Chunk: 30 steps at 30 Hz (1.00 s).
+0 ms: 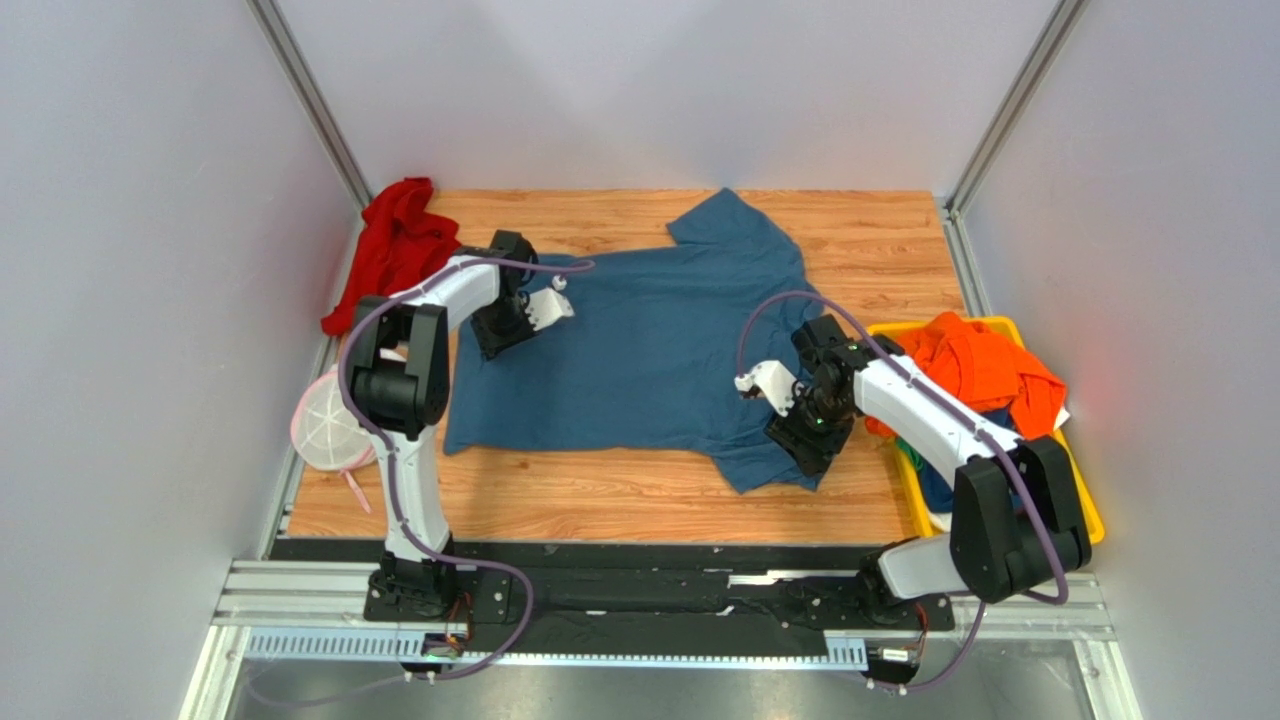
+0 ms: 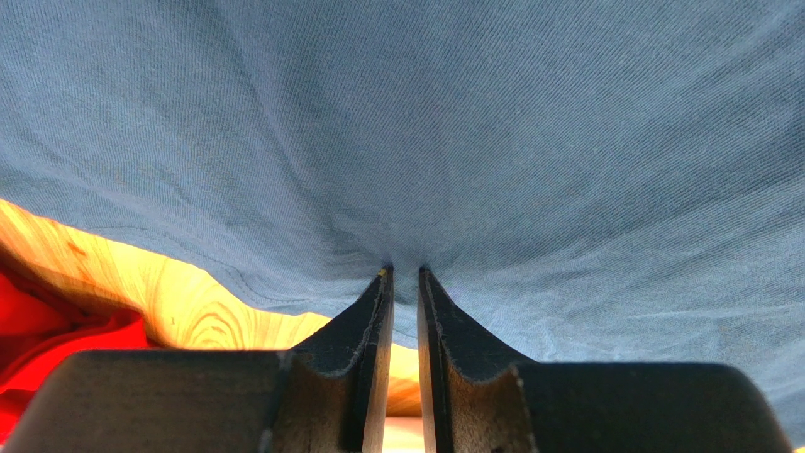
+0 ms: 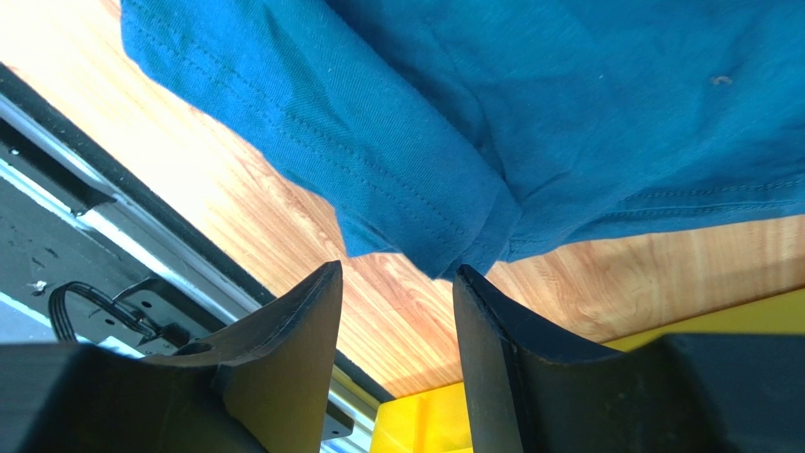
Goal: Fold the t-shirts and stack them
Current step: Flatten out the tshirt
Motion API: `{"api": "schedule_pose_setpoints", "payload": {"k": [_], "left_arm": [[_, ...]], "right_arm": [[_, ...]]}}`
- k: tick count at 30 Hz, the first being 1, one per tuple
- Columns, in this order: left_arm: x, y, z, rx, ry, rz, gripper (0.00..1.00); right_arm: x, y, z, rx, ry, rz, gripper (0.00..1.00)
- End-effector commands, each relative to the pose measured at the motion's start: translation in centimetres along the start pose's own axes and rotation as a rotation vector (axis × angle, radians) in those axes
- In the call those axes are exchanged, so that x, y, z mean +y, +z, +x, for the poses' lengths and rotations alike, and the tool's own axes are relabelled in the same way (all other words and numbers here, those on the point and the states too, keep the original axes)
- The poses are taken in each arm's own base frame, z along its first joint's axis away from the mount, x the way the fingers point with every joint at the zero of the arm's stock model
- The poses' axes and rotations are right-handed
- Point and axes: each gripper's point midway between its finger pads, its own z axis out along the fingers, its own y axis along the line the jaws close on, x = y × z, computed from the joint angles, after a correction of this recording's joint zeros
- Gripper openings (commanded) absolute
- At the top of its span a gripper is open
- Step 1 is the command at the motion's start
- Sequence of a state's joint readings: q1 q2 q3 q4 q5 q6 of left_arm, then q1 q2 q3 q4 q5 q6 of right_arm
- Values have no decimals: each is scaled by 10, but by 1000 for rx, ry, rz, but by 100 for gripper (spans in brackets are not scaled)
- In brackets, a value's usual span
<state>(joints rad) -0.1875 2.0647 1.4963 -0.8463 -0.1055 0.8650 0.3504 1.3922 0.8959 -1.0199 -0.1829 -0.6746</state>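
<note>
A large slate-blue t-shirt (image 1: 661,353) lies spread flat on the wooden table (image 1: 601,510). My left gripper (image 1: 507,333) sits at the shirt's left hem. In the left wrist view its jaws (image 2: 404,274) stand nearly together, pinching a pucker of the blue cloth (image 2: 472,142). My right gripper (image 1: 806,432) hovers over the near right sleeve (image 1: 766,458). In the right wrist view it (image 3: 397,269) stands open; the sleeve corner (image 3: 444,255) just meets the right fingertip, with only bare wood between the fingers. An orange t-shirt (image 1: 984,368) lies heaped in the yellow bin.
A red garment (image 1: 394,240) is bunched at the table's back left corner. A round white-and-pink mesh disc (image 1: 331,420) rests at the left edge. The yellow bin (image 1: 1085,518) at the right also holds darker cloth. Grey walls close in the sides and back.
</note>
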Motion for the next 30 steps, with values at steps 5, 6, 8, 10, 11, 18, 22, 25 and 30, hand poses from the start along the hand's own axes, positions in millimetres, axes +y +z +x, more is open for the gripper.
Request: {"api": "schedule_pose_setpoints", "payload": {"k": [5, 6, 8, 10, 11, 18, 22, 25, 30], "left_arm": [[-1, 3, -2, -13, -10, 24, 24], [0, 3, -2, -13, -8, 24, 24], [-1, 5, -2, -9, -9, 26, 24], [-3, 6, -2, -13, -12, 31, 24], [-3, 6, -2, -14, -12, 32, 24], [-2, 0, -3, -25, -17, 21, 24], [-1, -4, -5, -36, -22, 17, 24], [0, -4, -4, -33, -24, 13, 24], [5, -8, -6, -34, -25, -1, 24]], "right_arm": [[-13, 6, -13, -29, -15, 37, 47], [-13, 7, -13, -27, -15, 34, 47], [-14, 8, -14, -27, -15, 32, 43], [-14, 11, -14, -24, -9, 26, 40], [-13, 12, -14, -23, -7, 22, 33], [-5, -1, -20, -48, 6, 7, 1], [9, -18, -21, -55, -19, -10, 0], [28, -28, -21, -45, -48, -44, 0], [62, -41, -24, -30, -127, -116, 0]]}}
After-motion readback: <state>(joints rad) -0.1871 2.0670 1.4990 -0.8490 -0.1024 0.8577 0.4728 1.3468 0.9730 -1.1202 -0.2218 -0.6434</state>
